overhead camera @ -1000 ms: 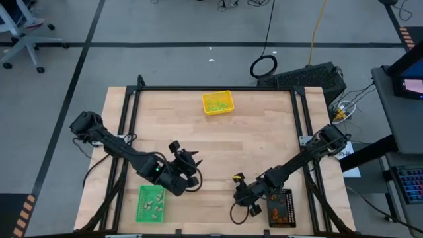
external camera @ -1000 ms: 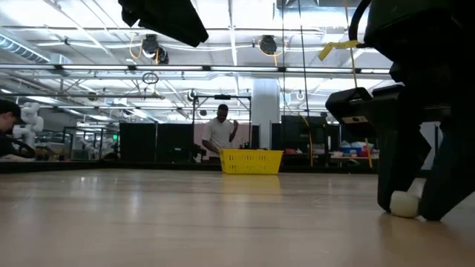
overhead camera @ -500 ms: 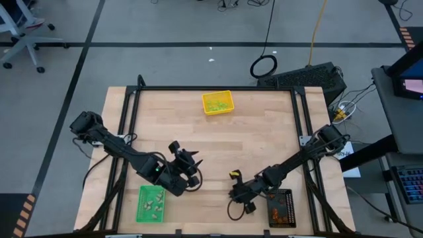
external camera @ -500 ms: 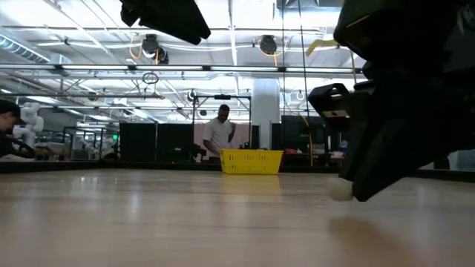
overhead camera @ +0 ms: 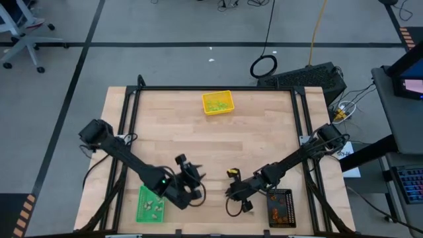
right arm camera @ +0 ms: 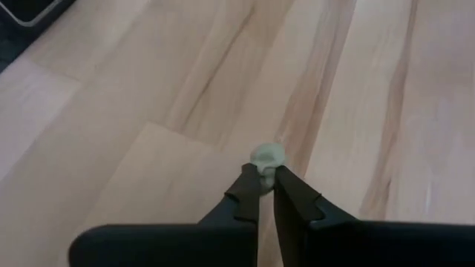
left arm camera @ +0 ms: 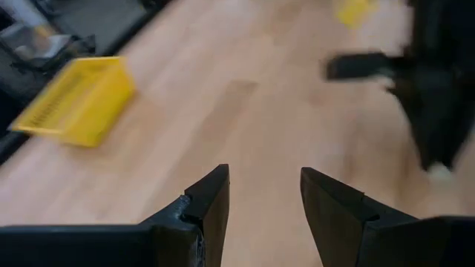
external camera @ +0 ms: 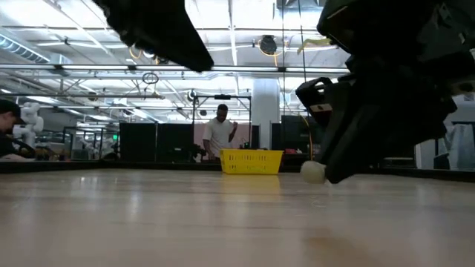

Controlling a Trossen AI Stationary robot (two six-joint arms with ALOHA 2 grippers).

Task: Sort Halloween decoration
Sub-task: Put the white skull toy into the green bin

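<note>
My right gripper [right arm camera: 266, 178] is shut on one tiny pale beige-grey Halloween decoration piece [right arm camera: 267, 156]. In the low view this piece [external camera: 312, 172] hangs a little above the wooden table [overhead camera: 258, 139], near the table's front, right of centre. My left gripper [left arm camera: 263, 194] stands open above bare wood with nothing between its fingers. In the high view my left gripper [overhead camera: 192, 181] is just left of my right gripper [overhead camera: 229, 192]. The green tray [overhead camera: 151, 203] holds several pale pieces, the yellow tray [overhead camera: 217, 102] several green ones, the black tray [overhead camera: 280, 207] several orange ones. My right gripper pinches the small round pale piece by its near side [right arm camera: 266, 164] between its two fingertips [right arm camera: 249, 182], only at their free ends. The fingers slant down from the table's right side. The piece is lifted clear of the table.
The yellow tray stands at the far edge, the green tray at the near left corner, the black tray at the near right. A black frame [overhead camera: 211, 88] runs around the table. People [external camera: 219, 136] stand in the room beyond the far edge.
My right gripper has shut on the pale piece, which lay on the table, and tipped upward, lifting it clear of the wood. My left gripper has come down and toward the table's near edge, staying open.
</note>
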